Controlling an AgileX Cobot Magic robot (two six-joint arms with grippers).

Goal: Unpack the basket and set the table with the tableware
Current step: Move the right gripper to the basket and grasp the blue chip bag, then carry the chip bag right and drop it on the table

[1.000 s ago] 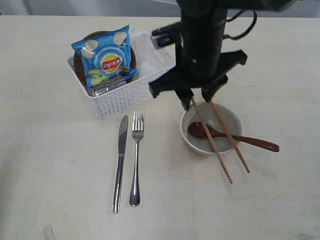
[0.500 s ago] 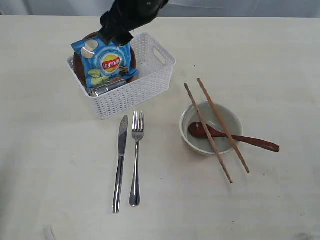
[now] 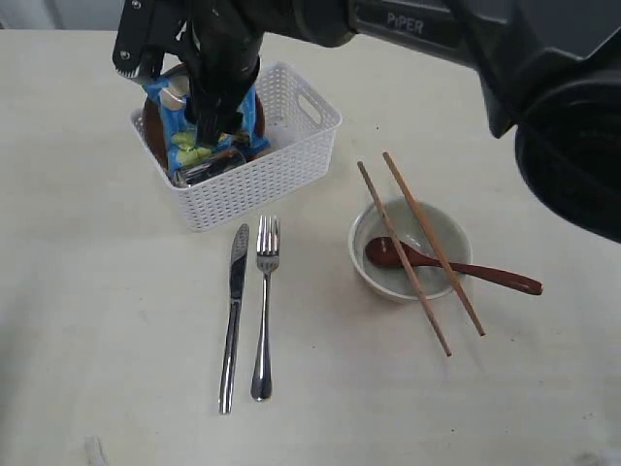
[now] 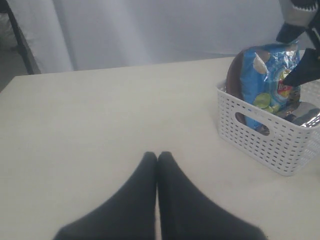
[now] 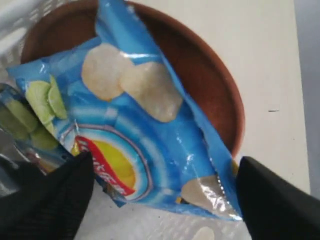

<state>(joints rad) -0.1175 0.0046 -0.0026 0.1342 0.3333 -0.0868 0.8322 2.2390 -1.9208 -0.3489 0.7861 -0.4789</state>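
Observation:
My right gripper (image 3: 209,109) (image 5: 165,167) has reached across into the white basket (image 3: 254,184) (image 5: 15,17). It stands open, with one finger on each side of the blue chips bag (image 5: 150,125) (image 3: 184,146). The dark brown plate (image 5: 212,85) (image 3: 149,124) stands upright behind the bag, and the steel cup (image 3: 209,167) lies in front of it. The knife (image 3: 233,311) and fork (image 3: 264,311) lie side by side on the table (image 3: 97,320). The off-white bowl (image 3: 361,254) holds the wooden spoon (image 3: 475,272), with two chopsticks (image 3: 427,243) across it. My left gripper (image 4: 158,156) is shut and empty.
The right arm (image 3: 466,39) spans the back of the table from the right and hides its far edge. In the left wrist view the basket (image 4: 260,140) stands some way from my left gripper, with bare tabletop between them.
The right arm has left the chopsticks lying across the bowl, swung left over the basket and lowered its open gripper around the chips bag.

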